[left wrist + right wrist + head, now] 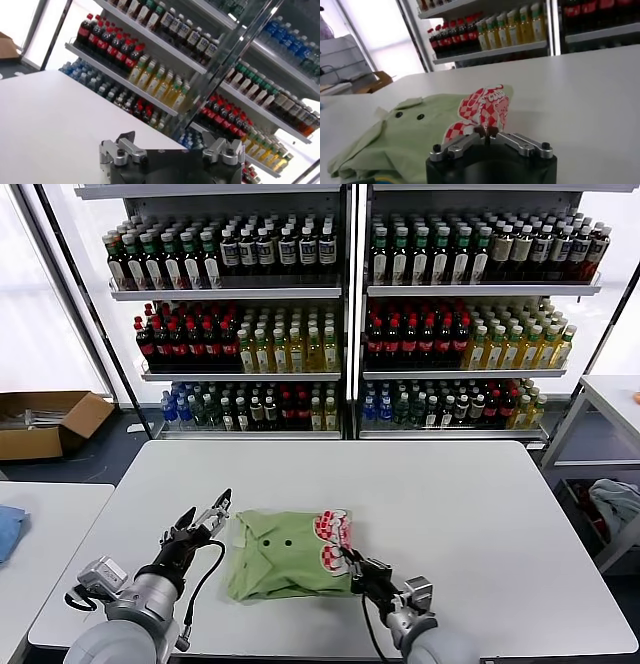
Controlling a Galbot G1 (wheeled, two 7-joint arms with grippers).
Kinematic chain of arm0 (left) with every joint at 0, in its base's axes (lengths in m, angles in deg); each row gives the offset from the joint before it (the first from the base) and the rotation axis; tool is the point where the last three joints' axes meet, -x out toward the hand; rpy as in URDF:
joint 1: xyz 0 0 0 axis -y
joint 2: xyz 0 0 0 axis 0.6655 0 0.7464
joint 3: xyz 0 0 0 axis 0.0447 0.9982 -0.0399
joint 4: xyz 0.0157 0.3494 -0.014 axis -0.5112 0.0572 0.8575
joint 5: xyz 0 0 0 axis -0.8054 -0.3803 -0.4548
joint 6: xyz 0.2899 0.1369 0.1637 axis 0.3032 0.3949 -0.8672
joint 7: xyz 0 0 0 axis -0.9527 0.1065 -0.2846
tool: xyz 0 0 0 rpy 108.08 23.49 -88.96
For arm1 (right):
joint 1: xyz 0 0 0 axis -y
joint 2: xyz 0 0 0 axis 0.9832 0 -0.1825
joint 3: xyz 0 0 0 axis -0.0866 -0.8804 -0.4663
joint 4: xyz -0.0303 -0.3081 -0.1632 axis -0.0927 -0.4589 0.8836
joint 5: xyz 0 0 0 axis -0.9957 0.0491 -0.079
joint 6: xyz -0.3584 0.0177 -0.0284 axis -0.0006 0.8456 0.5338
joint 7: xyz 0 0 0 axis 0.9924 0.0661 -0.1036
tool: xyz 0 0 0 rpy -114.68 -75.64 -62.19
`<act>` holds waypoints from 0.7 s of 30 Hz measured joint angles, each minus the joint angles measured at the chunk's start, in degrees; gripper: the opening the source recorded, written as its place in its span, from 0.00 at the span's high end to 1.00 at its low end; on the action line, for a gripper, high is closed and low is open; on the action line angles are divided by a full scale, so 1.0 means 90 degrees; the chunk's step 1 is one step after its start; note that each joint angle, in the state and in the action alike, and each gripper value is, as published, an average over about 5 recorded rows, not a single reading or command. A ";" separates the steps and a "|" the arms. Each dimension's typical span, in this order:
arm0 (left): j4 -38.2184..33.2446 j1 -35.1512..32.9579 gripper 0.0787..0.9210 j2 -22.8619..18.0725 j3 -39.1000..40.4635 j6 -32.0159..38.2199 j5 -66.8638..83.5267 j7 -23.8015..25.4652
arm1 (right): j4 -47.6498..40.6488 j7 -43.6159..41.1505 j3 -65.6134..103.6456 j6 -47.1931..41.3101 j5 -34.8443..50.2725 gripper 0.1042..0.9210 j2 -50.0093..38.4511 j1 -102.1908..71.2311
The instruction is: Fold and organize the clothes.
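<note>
The light green shirt [280,559] lies crumpled and partly folded on the white table [460,514], near its front edge. Its two dark buttons face up, and the red-and-white checkered print [333,541] is bunched at its right side. My right gripper [352,567] sits low at the shirt's front right edge, shut on the fabric by the print. In the right wrist view the shirt [415,137] spreads out beyond the gripper [485,133], whose tips meet on the checkered cloth. My left gripper [205,512] hovers just left of the shirt, open and holding nothing [170,141].
Tall shelves of bottled drinks [350,304] stand behind the table. A cardboard box [45,424] lies on the floor at far left. A side table with a blue cloth [8,529] adjoins on the left. Another table stands at right, with a grey cloth [618,506] in a bin below it.
</note>
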 measured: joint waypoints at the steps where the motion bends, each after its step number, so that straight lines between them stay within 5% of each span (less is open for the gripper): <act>1: 0.0001 0.0008 0.12 -0.0011 0.0013 -0.0003 -0.0009 0.0001 | 0.0059 -0.0029 0.0099 0.0012 -0.0012 0.98 -0.0076 -0.0070; 7: 0.0028 0.0039 0.12 -0.0073 0.0100 -0.0011 -0.0099 0.0012 | 0.0382 -0.0158 0.0680 0.0161 -0.0064 0.91 -0.0460 -0.0498; 21: -0.0111 -0.0108 0.12 -0.0081 0.0140 -0.0055 -0.0202 0.0016 | 0.0906 -0.0106 0.1073 0.0617 -0.0138 0.41 -0.0566 -0.1027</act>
